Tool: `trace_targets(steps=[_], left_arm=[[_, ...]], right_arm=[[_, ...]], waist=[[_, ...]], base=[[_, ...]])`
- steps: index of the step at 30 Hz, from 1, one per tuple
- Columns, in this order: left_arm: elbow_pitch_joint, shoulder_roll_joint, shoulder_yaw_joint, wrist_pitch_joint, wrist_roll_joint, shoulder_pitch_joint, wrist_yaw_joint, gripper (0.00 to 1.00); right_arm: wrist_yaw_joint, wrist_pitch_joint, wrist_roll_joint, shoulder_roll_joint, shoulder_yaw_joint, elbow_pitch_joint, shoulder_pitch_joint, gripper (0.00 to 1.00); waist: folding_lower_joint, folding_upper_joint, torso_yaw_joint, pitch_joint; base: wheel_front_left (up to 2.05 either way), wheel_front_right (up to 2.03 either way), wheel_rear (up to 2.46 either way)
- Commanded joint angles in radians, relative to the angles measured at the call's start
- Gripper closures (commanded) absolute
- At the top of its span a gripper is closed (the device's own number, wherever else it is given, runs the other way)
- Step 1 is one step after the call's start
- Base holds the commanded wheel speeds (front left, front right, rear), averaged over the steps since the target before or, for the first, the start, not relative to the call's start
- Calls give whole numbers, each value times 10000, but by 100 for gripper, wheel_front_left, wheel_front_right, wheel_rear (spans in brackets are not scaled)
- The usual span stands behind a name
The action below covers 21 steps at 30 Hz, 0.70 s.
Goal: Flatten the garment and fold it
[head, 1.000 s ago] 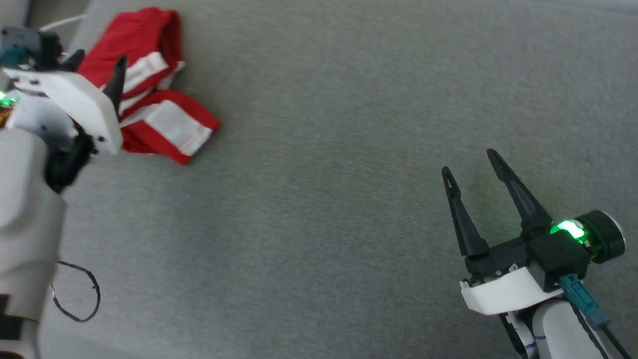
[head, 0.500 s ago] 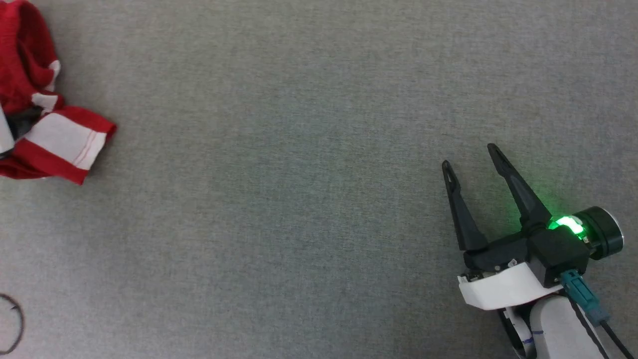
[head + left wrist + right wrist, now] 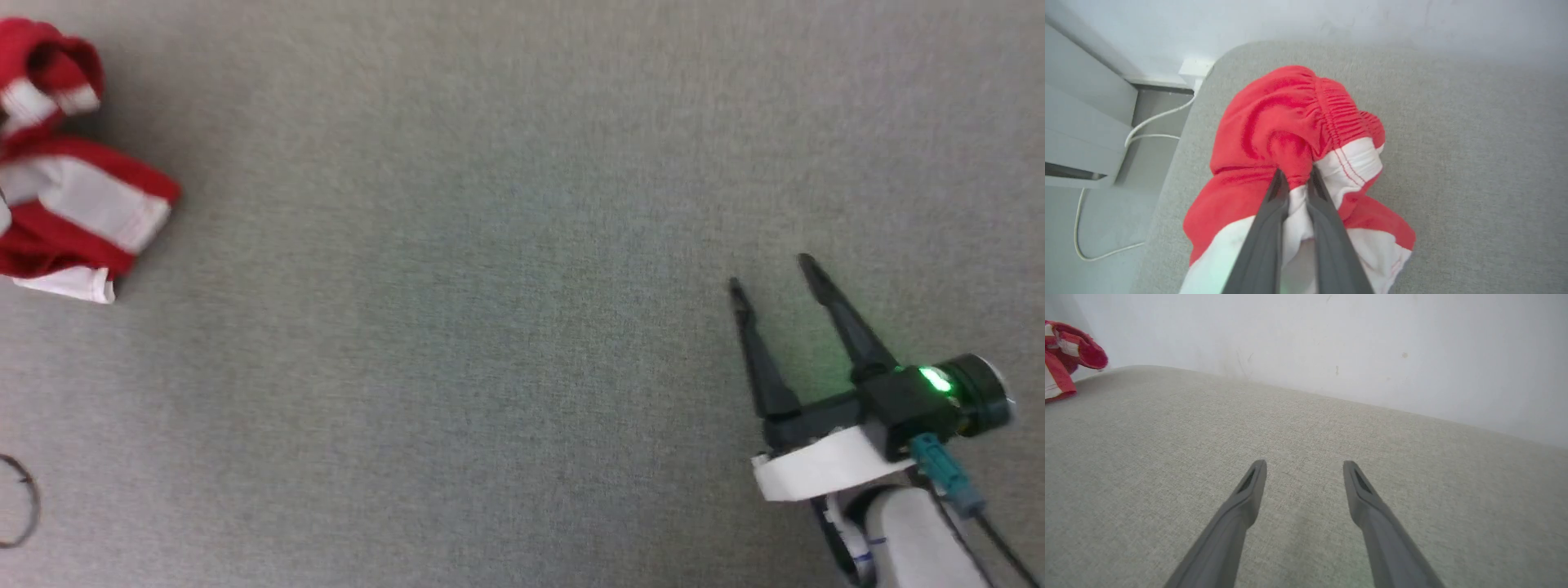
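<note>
Both left pincer [image 3: 1295, 174] fingers [image 3: 1263, 232] on garment [image 3: 1274, 130]

A grey, woven-covered tabletop [image 3: 506, 245] with a rounded corner is being seen running back to a pale wall [image 3: 1331, 343], whose paint is being broken by a few small dark specks [image 3: 1404, 355]. At the lower left of the head view, a thin black loop of cord [image 3: 37, 500] is being cut off by the picture's edge as it lies on the tabletop. Past the rounded corner, a white cable [image 3: 1155, 118] is being trailed over a grey floor [image 3: 1149, 163], close to a small white box [image 3: 1195, 68] at the wall's foot and beside a pale panelled unit [image 3: 1081, 122].
</note>
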Motion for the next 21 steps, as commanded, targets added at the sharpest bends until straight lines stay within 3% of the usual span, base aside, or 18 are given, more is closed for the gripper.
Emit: trace_targets(steps=[1,6,11,16,21], left_arm=[[-108,85,-114,-419,213,-175,-65,100],[-350,29,-560,-2336,934,-411,-65,100],[-975,-395,-979,-3429,1297,-428,-57,100],[-2036,-1164,-1388,-4189,1662,-118,147,100],[-3420,-2207,-1989,-4423,1923,448,623,100]], right_arm=[[-23,-45,27,14,-299,99,93,0],[-23,-46,-41,42,-1262,459,158,0],[-23,-46,-130,52,-1769,659,385,0],[-23,-46,82,54,-1953,718,673,0],[-23,-47,287,55,-1753,675,766,0]], waist=[[0,0,131,-1032],[0,0,28,-2225],[0,0,-160,-3283],[0,0,-503,-4042],[0,0,-1087,-4238]], base=[[0,0,0],[0,0,0],[0,0,0],[0,0,0],[0,0,0]])
